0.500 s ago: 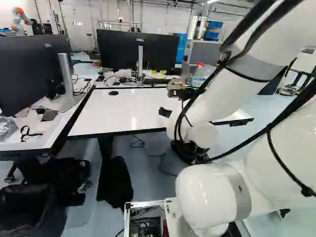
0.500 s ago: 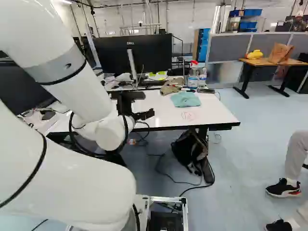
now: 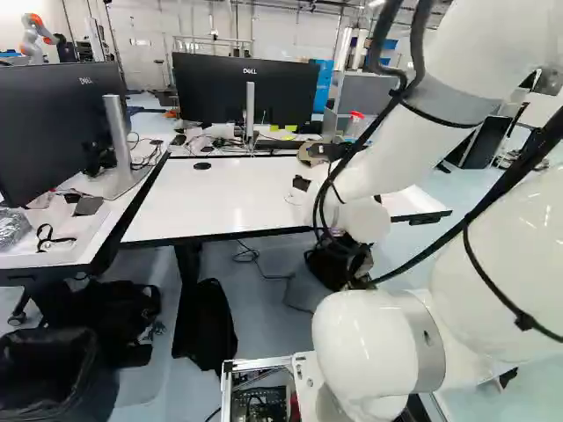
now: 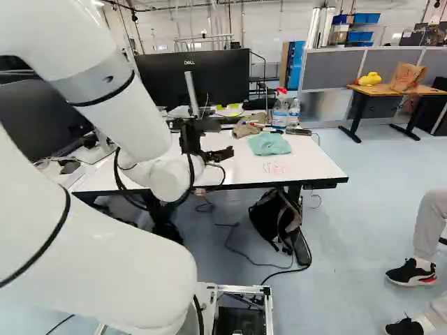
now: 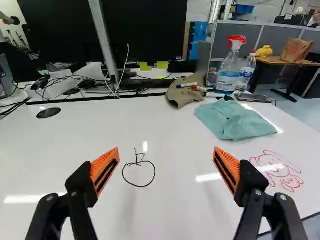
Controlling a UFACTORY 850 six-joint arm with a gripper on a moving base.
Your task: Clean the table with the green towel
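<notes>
My gripper hangs over the white table in the right base view. The wrist view shows the gripper open, its orange-padded fingers wide apart with nothing held. The green towel lies crumpled on the tabletop, ahead of the gripper and to the side of the red drawing; it also shows as a towel in the right base view. A black apple-like drawing is on the surface between and beyond the fingers. A red drawing lies beyond one finger, nearer than the towel.
Behind the towel stand a spray bottle and a second bottle. A brown cloth with markers lies beside them. A monitor stands past the table's far edge. A backpack is under the table; a person sits at the right.
The arm has shifted, carrying the gripper a little to the right and higher in the right base view. The base and the towel have stayed where they were.
</notes>
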